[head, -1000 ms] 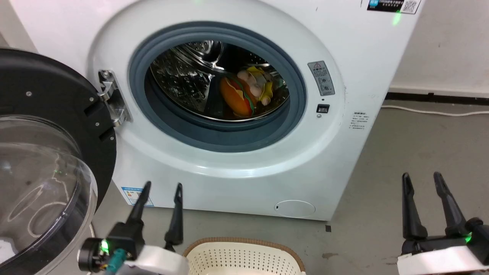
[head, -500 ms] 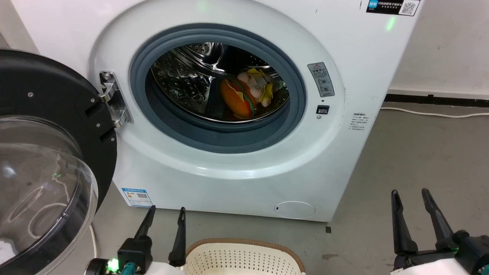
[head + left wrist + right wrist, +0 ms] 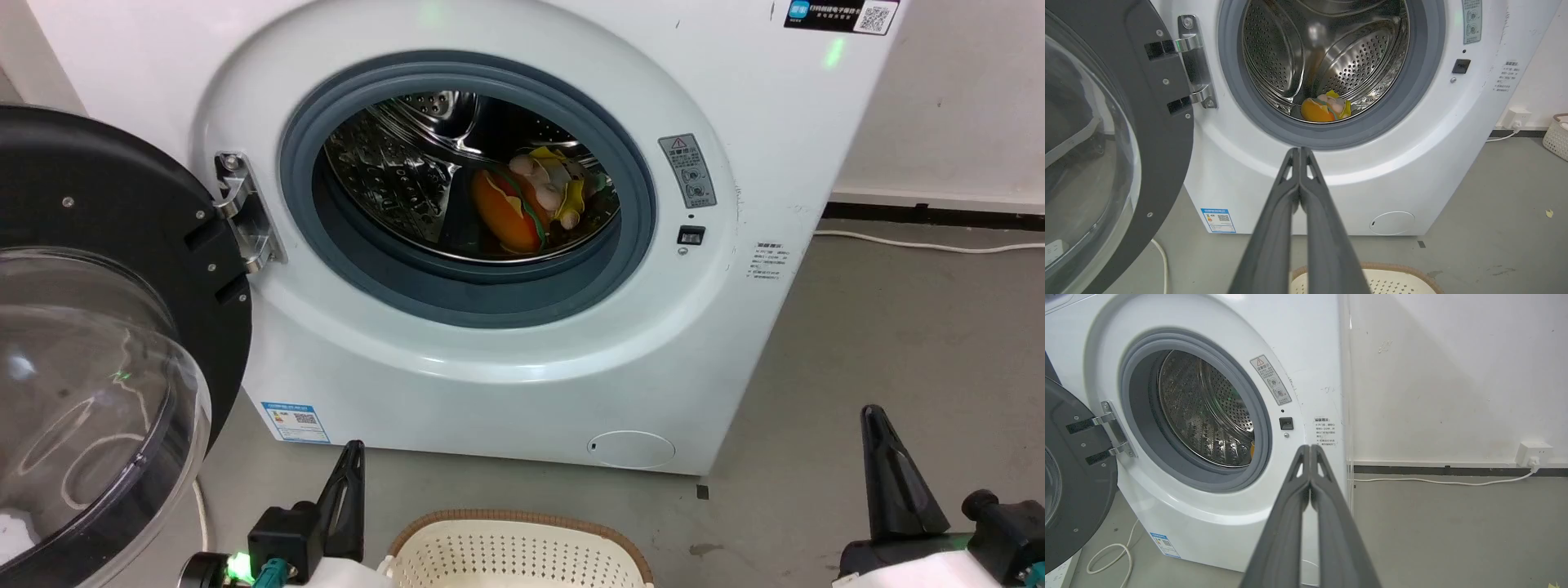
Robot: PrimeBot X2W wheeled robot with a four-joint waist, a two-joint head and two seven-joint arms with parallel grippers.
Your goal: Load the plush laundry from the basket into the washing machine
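The orange burger plush (image 3: pixel 508 216) and the peach-and-yellow figure (image 3: pixel 553 181) lie in the washing machine (image 3: pixel 506 384) drum, its door (image 3: pixel 122 237) swung wide at left. The left pincer (image 3: pixel 1299 150) and right pincer (image 3: pixel 1309 447) are clenched on nothing, with the basket (image 3: pixel 522 516) between them on the floor. A white cable (image 3: pixel 922 242) trails by the wall.

Drum: shiny perforated steel drum (image 3: pixel 392 180), mirror-bright.
Seal: round grey rubber seal (image 3: pixel 482 298), matt, smooth.
Casing: large white washing machine (image 3: pixel 506 392), glossy.
Hinge: chromed metal hinge (image 3: pixel 245 214), 9 o'clock of the opening.
Basket: cream perforated plastic basket (image 3: pixel 490 559), satin.
Plush: orange burger-shaped plush (image 3: pixel 502 216), soft cloth.
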